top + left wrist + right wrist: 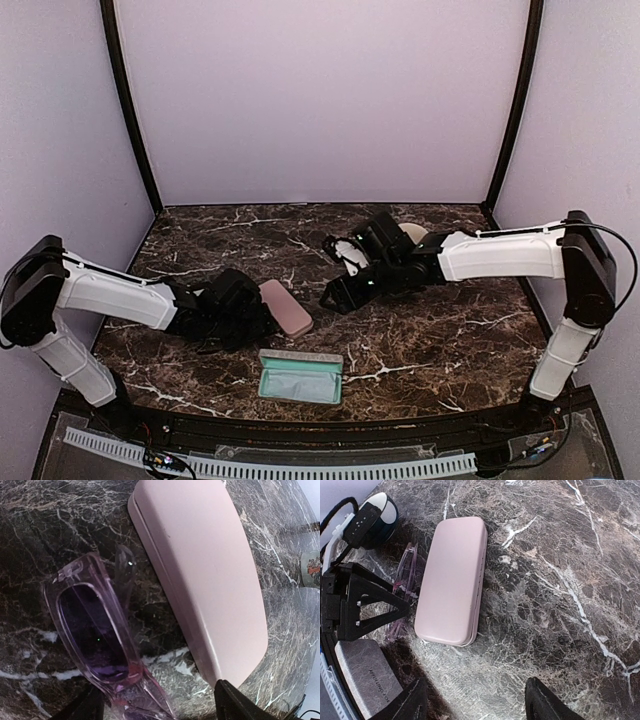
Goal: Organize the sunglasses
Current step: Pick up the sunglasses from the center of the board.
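left gripper (157, 700) is straddling the red-pink sunglasses (95, 630) with fingers wide, next needing a gentle pinch on the frame, while right gripper (476, 690) is hanging spread, empty.

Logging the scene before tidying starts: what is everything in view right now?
Sunglasses: one pair, translucent pink, on the table beside the pink case.
Pink case: one, pale pink, closed, centre-left of the table.
Open case: one, grey with light blue inside, at the near edge.
Pale object: one, beige, behind the right arm; cannot tell what it is.
Table: one, dark marble with white veins.
Left gripper: one, black, open, low over the sunglasses.
Right gripper: one, black, open, above mid-table, holding nothing.
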Robot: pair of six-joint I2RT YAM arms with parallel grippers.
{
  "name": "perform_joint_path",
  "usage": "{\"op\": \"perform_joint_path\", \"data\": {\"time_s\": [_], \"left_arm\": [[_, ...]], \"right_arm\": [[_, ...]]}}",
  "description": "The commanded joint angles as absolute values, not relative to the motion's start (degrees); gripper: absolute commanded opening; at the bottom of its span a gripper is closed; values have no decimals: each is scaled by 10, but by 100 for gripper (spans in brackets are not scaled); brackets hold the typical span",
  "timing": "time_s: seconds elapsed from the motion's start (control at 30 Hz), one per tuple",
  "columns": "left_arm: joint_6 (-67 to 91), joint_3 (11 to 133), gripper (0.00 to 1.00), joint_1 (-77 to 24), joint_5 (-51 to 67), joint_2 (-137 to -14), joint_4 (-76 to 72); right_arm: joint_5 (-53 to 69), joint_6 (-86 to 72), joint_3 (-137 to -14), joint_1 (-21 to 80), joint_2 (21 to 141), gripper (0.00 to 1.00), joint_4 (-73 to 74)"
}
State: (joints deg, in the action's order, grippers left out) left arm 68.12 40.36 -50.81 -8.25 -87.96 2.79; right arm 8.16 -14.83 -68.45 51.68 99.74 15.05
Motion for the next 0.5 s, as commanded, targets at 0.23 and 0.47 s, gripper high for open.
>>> {"op": "perform_joint_path", "data": {"time_s": [0.23, 0.47], "left_arm": [[664, 444, 58, -496, -111, -921, 57], [647, 454, 41, -488, -106, -935, 47]], "right_arm": [[113, -145, -649, 511, 962, 67, 117], [112, -145, -645, 508, 953, 67, 122]]}}
